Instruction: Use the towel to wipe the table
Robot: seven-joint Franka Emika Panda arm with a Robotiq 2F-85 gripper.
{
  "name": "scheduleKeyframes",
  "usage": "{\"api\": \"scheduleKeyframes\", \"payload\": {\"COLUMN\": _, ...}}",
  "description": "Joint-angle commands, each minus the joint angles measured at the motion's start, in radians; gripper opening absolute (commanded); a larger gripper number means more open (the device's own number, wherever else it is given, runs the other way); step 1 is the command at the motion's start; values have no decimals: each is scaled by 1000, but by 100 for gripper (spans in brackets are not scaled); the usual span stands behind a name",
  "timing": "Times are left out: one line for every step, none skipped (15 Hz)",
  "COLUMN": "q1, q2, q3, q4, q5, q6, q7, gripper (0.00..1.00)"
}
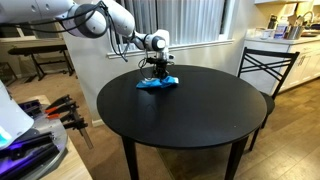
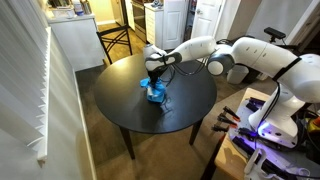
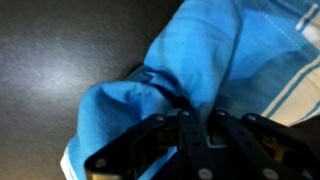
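Gripper points straight down over the round black tabletop, at the end of the white robot arm. In the wrist view the gripper is clenched on a raised fold of the blue cloth towel, the cloth pinched between its dark fingers.

Towel appearance: bright blue, soft, heavily creased, gathered into a ridge running up from the gripper. A pale cream band with thin blue stripes shows along its right edge in the wrist view. No writing on it can be read.

Towel position: lying on the tabletop directly under the gripper as a small crumpled heap. In an exterior view the heap sits toward the far left part of the tabletop; in an exterior view it sits around the middle.

Black metal chair stands just beside the tabletop's edge.
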Motion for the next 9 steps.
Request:
{"api": "scheduleKeyframes", "payload": {"q1": -77, "q2": -60, "q3": -21, "q4": -136, "q5": 24, "q6": -29, "q7": 72, "gripper": 6}}
{"api": "scheduleKeyframes", "payload": {"q1": -99, "q2": -74, "q3": -23, "q4": -158, "q5": 31, "q6": -30, "q7": 88, "gripper": 6}}
{"api": "scheduleKeyframes", "payload": {"q1": -122, "q2": -87, "q3": -25, "q4": -182, "q5": 39, "q6": -25, "q7": 100, "gripper": 6}}
{"api": "scheduleKeyframes", "payload": {"q1": -141, "q2": -104, "q3": -32, "q4": -211, "q5": 41, "q6": -27, "q7": 121, "gripper": 6}}
{"api": "scheduleKeyframes", "payload": {"q1": -161, "q2": -123, "q3": -39, "q4": -244, "q5": 42, "q6": -23, "q7": 139, "gripper": 6}}
{"api": "scheduleKeyframes", "payload": {"q1": -181, "q2": -142, "q3": -44, "q4": -277, "q5": 45, "q6": -22, "q7": 154, "gripper": 6}}
{"api": "scheduleKeyframes", "payload": {"q1": -201, "q2": -162, "q3": -48, "q4": -315, "q5": 49, "q6": -11, "q7": 166, "gripper": 6}}
{"api": "scheduleKeyframes", "payload": {"q1": -222, "q2": -183, "q3": -52, "q4": -354, "q5": 54, "q6": 1, "q7": 173, "gripper": 6}}
{"api": "scheduleKeyframes", "payload": {"q1": -243, "q2": -207, "q3": -58, "q4": -396, "q5": 60, "q6": 22, "q7": 186, "gripper": 6}}
